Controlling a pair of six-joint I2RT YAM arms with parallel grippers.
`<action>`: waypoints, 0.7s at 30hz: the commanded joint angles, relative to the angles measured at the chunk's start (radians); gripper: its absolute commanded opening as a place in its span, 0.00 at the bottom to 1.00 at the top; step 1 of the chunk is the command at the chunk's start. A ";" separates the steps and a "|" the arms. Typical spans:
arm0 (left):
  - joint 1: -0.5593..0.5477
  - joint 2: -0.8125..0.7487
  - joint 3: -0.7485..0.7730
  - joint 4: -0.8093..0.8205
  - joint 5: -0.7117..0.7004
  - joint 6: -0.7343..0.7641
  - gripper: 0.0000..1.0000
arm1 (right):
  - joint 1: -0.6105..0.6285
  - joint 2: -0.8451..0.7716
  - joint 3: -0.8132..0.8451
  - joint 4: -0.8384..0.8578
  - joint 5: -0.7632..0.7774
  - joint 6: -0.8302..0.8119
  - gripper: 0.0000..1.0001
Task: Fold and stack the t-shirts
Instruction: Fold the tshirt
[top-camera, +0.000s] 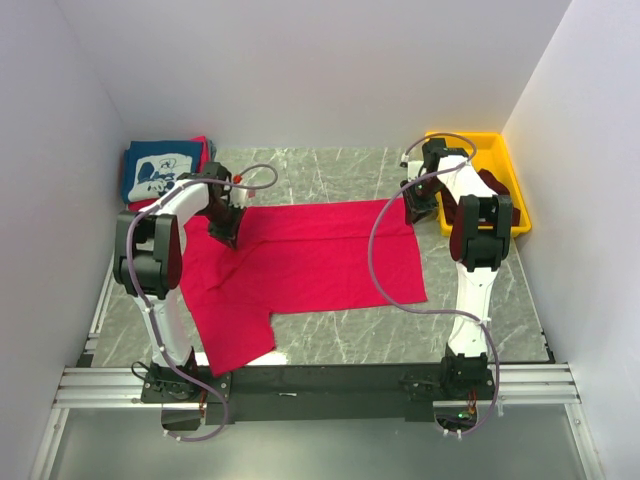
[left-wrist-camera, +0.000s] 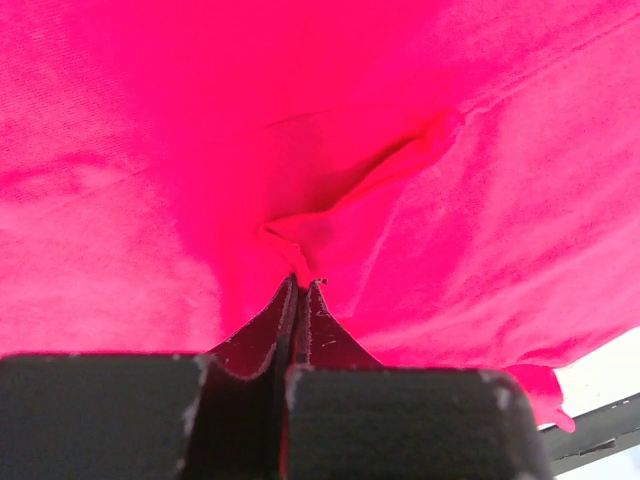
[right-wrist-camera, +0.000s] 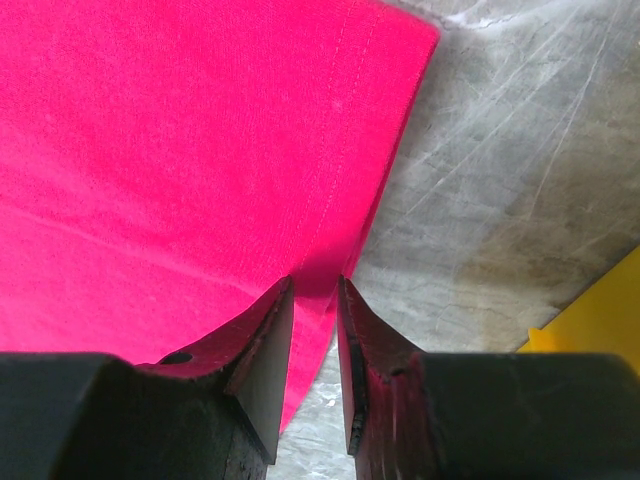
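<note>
Lying partly folded, red t-shirt (top-camera: 320, 262) puckered where left tool (left-wrist-camera: 303, 283) pinches.

Red t-shirt (top-camera: 310, 260) on my surface (top-camera: 330, 170): plain bright red, no print. The surface is grey marble-look with pale veins. Navy t-shirt (top-camera: 160, 172): dark blue with a white printed graphic, and a red cloth edge (top-camera: 204, 147) shows under it. Bin (top-camera: 505, 160) is yellow, with maroon cloth (top-camera: 492, 183) inside. My left fingers (left-wrist-camera: 255, 345) and right fingers (right-wrist-camera: 262, 350) are black with a reddish sheen. Arms (top-camera: 470, 290) are white and black.
</note>
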 joint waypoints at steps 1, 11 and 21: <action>-0.025 -0.058 -0.009 -0.020 0.023 0.007 0.01 | -0.003 -0.058 -0.002 0.001 -0.001 -0.002 0.31; -0.148 -0.079 -0.026 -0.050 0.194 -0.010 0.01 | -0.004 -0.053 0.003 0.007 -0.002 -0.002 0.31; -0.183 -0.062 -0.002 -0.083 0.339 -0.012 0.56 | -0.007 -0.061 0.021 0.028 -0.037 0.001 0.33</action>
